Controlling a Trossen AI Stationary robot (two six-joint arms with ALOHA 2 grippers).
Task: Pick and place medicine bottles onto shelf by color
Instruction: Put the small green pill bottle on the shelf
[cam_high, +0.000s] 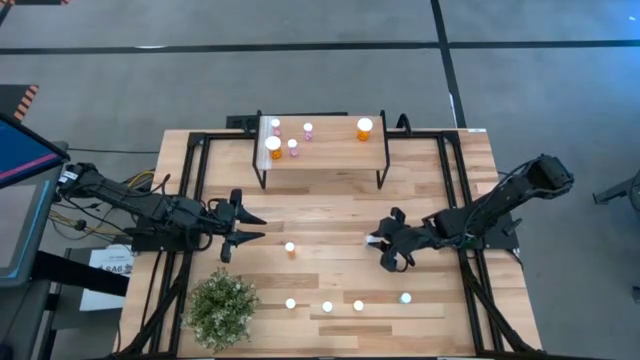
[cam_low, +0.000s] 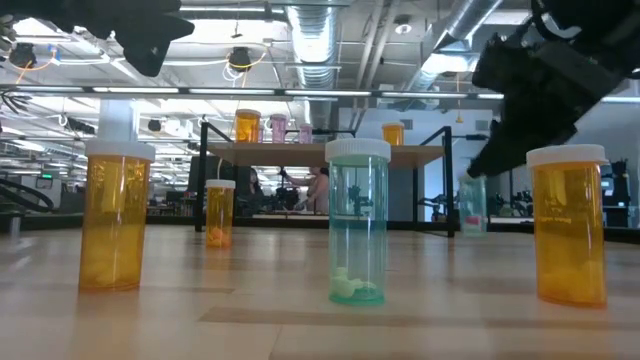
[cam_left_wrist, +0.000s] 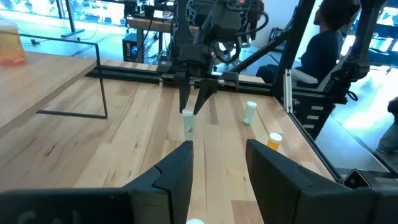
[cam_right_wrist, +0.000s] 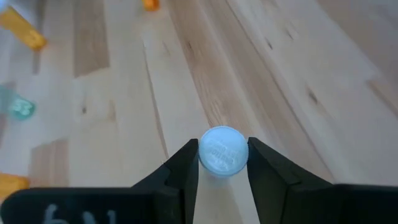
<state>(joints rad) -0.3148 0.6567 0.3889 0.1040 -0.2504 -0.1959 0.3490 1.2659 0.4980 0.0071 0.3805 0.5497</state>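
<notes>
Round white-capped bottle (cam_right_wrist: 223, 151) — seemingly smooth plastic

Light wooden tabletop (cam_left_wrist: 124, 118): right claw (cam_left_wrist: 194, 107) pinching upright white-capped teal bottle (cam_left_wrist: 188, 123); white-capped pale green bottle (cam_left_wrist: 249, 112) and white-capped orange bottle (cam_left_wrist: 274, 141) beside.

Wooden table (cam_high: 330, 225) carries shelf (cam_high: 335, 155), potted plant (cam_high: 221, 308), scattered medicine bottles (cam_high: 327, 306); five bottles on shelf

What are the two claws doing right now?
Left gripper: open, holding nothing.
Right gripper: closed around a bottle at its white cap.
</notes>
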